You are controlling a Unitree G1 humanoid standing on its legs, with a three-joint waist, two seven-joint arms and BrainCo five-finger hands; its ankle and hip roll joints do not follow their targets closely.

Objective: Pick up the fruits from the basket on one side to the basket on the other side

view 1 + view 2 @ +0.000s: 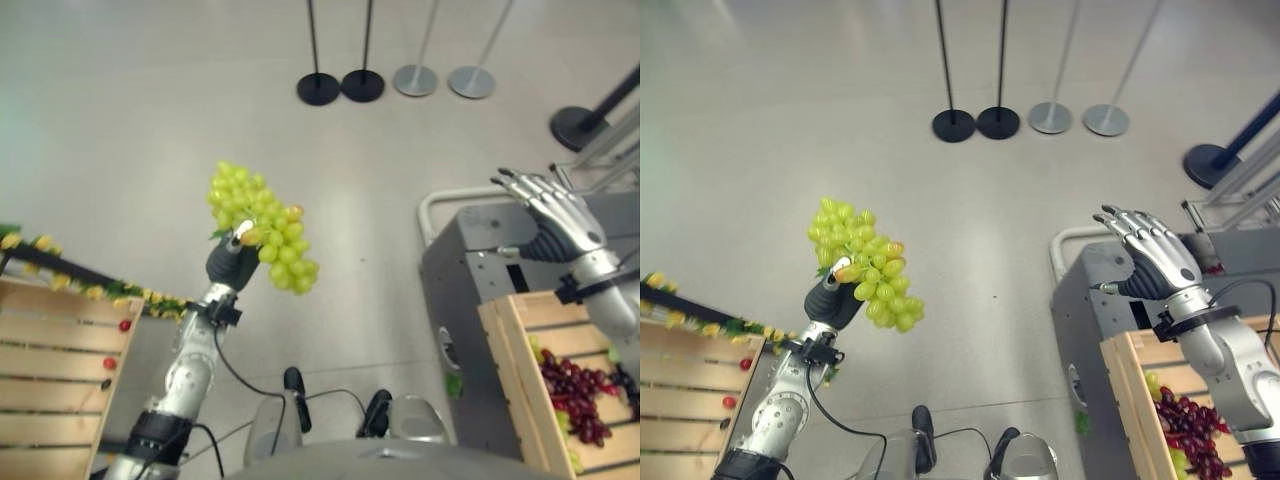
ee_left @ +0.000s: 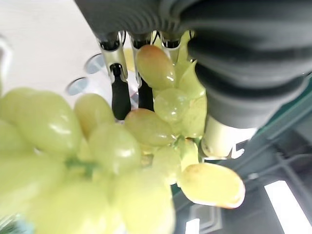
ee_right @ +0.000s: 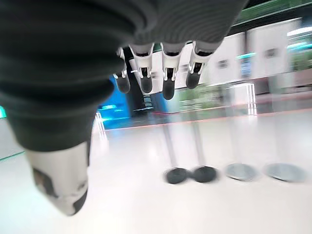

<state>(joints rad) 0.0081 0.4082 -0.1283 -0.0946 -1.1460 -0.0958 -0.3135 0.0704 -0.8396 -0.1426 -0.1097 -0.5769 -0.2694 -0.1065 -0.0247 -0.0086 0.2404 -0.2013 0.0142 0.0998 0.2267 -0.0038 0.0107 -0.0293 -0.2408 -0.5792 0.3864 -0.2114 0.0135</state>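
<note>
Both arms are silver-grey metal. The left hand (image 1: 232, 258) and right hand (image 1: 1152, 250) wear dark ribbed covers over palm and thumb base; their silver fingers (image 3: 168, 73) end in dark tips.

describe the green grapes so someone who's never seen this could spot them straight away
Start at the wooden crate on the robot's left and follow the silver arm rising beside it. Its left robot hand is closed on the green grapes, held in the air over the grey floor. Some grapes in the right-side crate are dark red; these are pale green.
</note>
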